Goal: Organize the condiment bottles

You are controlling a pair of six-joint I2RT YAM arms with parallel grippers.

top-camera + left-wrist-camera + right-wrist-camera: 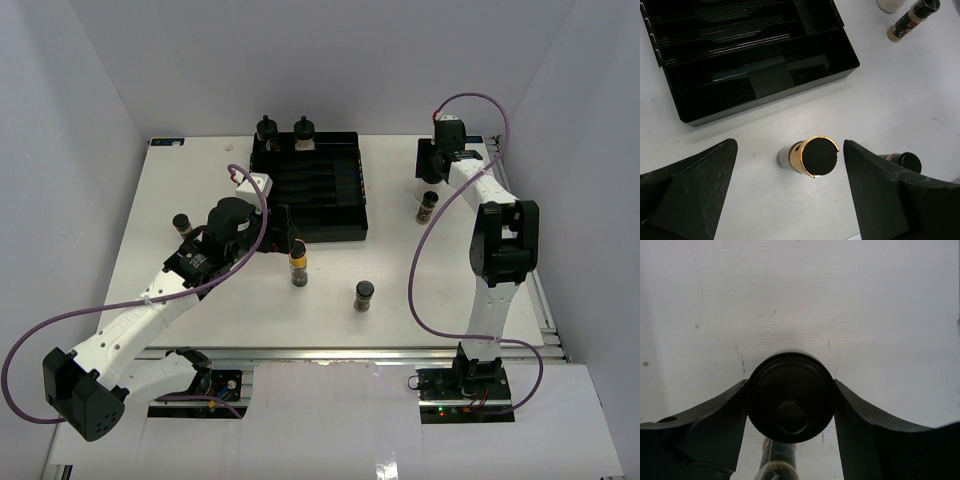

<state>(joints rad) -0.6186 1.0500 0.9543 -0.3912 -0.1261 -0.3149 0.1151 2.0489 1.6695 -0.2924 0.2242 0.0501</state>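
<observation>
In the top view, two squat bottles (266,128) are seen at the far end of the black tray (340,205), by the far edge of the tabletop (200,300). Whether they are in the tray or just behind it cannot be told. Four small dark jars are out on the tabletop. The yellow-banded jar (298,265) is in the middle, the near jar (364,295) is closer to the near edge, the right jar (428,207) is toward the right edge, and the left jar (181,222) is toward the left edge. Most of the job seems left to do.

In the left wrist view, the left gripper (789,150) is spread wide. The yellow-banded jar (812,156) is standing between its fingers and is touched by neither. No bottle is seen in the tray slots (740,55) in view.

In the right wrist view, the right gripper (790,390) is closed in on the third squat bottle (790,400), near the far right corner. Both fingers look pressed against it.
</observation>
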